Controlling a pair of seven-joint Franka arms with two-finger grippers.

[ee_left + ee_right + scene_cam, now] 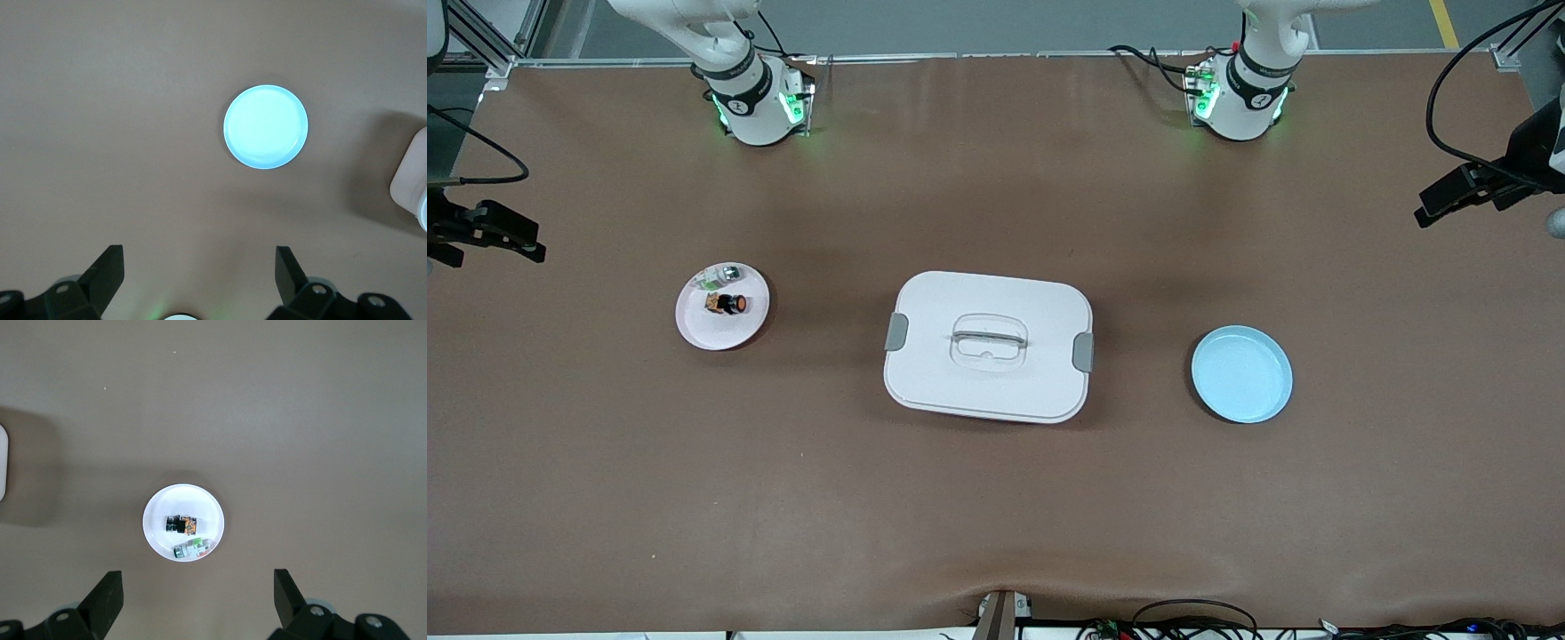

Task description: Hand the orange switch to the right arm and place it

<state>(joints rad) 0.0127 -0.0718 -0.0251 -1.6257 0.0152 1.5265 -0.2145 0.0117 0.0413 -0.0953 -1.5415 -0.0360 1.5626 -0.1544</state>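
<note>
A white lidded box (988, 345) sat mid-table. Both grippers hung high, fingers spread: the left gripper (197, 280) over a blue plate (265, 127), the right gripper (198, 603) over a white plate (155, 517) holding the switch (181, 524), well below its fingers (107, 597)

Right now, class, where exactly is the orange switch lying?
In the front view, the orange switch lies on the small white plate toward the right arm's end of the table, touching or nearly touching the clear-and-green part, which is farther from the camera.
</note>
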